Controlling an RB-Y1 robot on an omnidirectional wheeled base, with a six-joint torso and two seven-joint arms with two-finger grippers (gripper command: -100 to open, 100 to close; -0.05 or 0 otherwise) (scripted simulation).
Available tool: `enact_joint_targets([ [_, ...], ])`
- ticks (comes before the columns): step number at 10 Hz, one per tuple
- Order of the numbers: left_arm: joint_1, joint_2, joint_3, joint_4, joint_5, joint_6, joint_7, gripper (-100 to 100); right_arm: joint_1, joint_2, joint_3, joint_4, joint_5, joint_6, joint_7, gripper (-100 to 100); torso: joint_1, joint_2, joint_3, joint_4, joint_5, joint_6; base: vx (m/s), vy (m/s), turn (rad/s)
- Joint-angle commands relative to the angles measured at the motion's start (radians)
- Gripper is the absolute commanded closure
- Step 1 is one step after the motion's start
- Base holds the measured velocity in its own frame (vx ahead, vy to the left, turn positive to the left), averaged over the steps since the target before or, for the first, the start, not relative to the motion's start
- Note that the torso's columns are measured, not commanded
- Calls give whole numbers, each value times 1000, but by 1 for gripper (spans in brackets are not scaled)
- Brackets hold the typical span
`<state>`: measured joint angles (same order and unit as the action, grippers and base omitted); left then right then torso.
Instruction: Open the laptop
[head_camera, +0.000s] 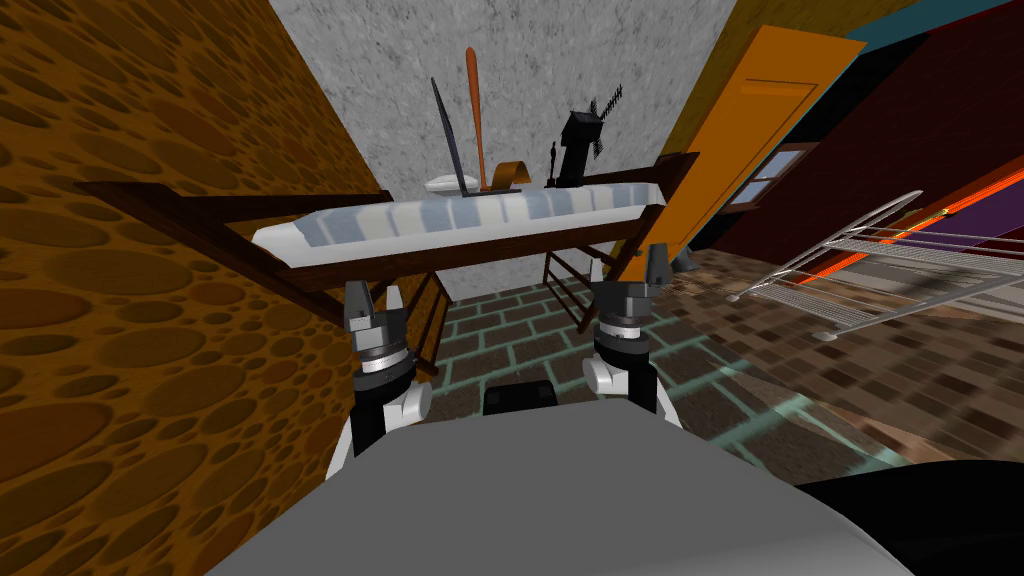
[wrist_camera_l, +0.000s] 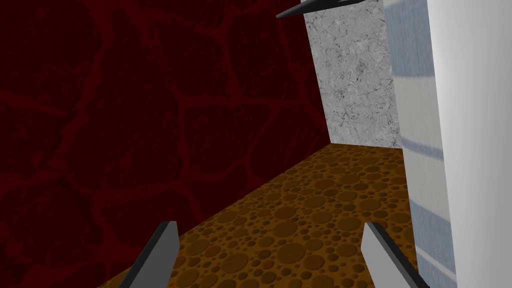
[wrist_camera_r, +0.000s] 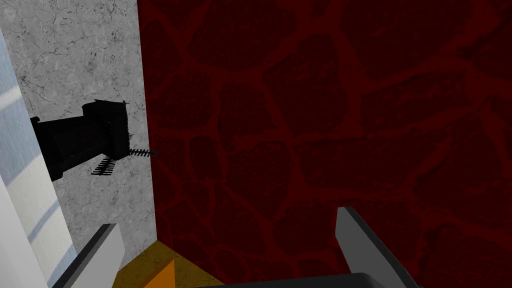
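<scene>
We're squared up to the white-and-blue striped surface on a dark wooden frame (head_camera: 330, 228), with both arms held just short of its near edge. The laptop (head_camera: 447, 140), a thin dark lid over a dark flat base, sits about midway along the surface, toward the far edge. That lid stands steep, close to upright, seen almost edge-on.

Just beside it a slim brown wooden bat (head_camera: 475, 100) stands on end. Next come a curled orange-brown strip (head_camera: 512, 172) and a tiny black figurine (head_camera: 551, 160). Toward the right end there's a black model windmill (head_camera: 578, 145) with comb-like sails.

The left hand (head_camera: 374, 298) has its fingers spread wide with nothing between them. It sits low beneath the near edge, toward the left corner. In the left wrist view the striped edge runs close past one finger (wrist_camera_l: 377, 250).

The right hand (head_camera: 628, 270) is also spread and empty, up by the near right corner and well apart from the laptop. In the right wrist view the windmill juts out past the striped edge against a grey mottled wall (wrist_camera_r: 75, 50).

Off to the right are an orange door (head_camera: 745, 130) and a silver wire rack (head_camera: 880, 260) over the brown brick floor (head_camera: 520, 330).
</scene>
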<state>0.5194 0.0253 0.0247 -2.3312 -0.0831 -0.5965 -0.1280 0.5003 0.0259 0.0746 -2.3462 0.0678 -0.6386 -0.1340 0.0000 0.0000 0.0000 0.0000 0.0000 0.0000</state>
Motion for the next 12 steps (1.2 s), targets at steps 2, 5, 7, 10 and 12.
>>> enact_joint_targets([
  [2,0,0,0,0,0,0,0,0,0,0,0,0,0,0,0,0,0,0,0,0,0,0,0,0,0],
  [5,0,0,0,0,0,0,0,0,0,0,0,0,0,0,0,0,0,0,0,0,0,0,0,0,0],
  [7,0,0,0,0,0,0,0,0,0,0,0,0,0,0,0,0,0,0,0,0,0,0,0,0,0],
  [10,-45,44,3,6,-6,21,-8,-100,0,0,0,0,0,0,0,0,0,0,0,0,0,0,-8,-10,4],
  [12,-104,82,8,18,-13,56,-19,-100,0,0,0,0,0,0,0,0,-3,2,1,0,-1,0,-36,-71,16],
])
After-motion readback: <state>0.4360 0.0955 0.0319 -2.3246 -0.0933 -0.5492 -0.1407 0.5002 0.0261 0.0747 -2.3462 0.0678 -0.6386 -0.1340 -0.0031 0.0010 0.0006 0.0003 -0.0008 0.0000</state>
